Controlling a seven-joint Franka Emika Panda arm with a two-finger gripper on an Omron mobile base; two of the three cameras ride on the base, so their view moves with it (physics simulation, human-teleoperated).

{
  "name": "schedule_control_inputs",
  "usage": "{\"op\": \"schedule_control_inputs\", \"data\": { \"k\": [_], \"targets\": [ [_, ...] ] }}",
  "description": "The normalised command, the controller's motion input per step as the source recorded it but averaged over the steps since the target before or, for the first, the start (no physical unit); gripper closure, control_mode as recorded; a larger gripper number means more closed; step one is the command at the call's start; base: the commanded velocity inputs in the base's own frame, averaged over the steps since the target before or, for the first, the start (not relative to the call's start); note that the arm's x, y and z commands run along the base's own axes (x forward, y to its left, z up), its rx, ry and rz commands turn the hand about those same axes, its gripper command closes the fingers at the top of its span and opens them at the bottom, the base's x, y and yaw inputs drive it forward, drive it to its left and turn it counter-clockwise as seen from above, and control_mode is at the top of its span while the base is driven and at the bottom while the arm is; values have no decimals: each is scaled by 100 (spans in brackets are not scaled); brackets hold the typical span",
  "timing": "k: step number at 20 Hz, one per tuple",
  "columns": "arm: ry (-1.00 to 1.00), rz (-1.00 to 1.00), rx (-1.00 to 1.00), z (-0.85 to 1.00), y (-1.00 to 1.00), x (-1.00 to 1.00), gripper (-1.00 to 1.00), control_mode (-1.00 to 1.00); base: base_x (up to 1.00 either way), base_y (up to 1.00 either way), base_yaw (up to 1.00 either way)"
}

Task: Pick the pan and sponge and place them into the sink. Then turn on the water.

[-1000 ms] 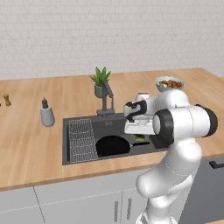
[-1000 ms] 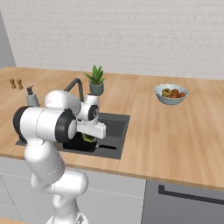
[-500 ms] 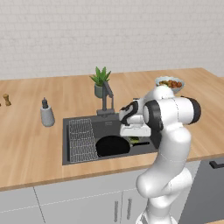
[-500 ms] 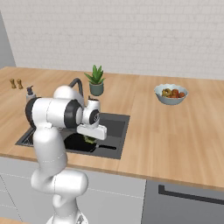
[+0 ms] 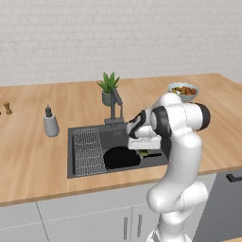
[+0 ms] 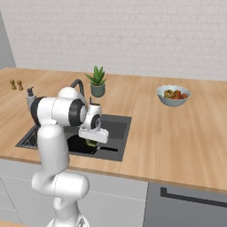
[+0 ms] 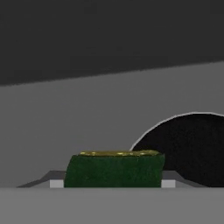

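Hovering low over the large dark grey rectangular sink [image 5: 78,137], two-finger gripper [image 7: 113,183] clamping the small green-topped, yellow-bottomed sponge [image 7: 114,169] between its tips. Lying on the basin floor just beside it, round all-black frying pan [image 5: 121,157], handle pointing right.
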Motion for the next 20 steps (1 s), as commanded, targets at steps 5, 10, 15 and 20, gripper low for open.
{"op": "schedule_control_inputs", "data": {
  "k": [5, 10, 15, 20],
  "targets": [
    [-6, 2, 1, -5, 3, 3, -100, -100, 0, 0, 0],
    [-1, 1, 9, 9, -2, 0, -100, -100, 0, 0, 0],
    [-1, 0, 21, 61, -26, -4, -100, -100, 0, 0, 0],
    [0, 0, 31, 75, -44, 0, -100, -100, 0, 0, 0]
  ]
}}
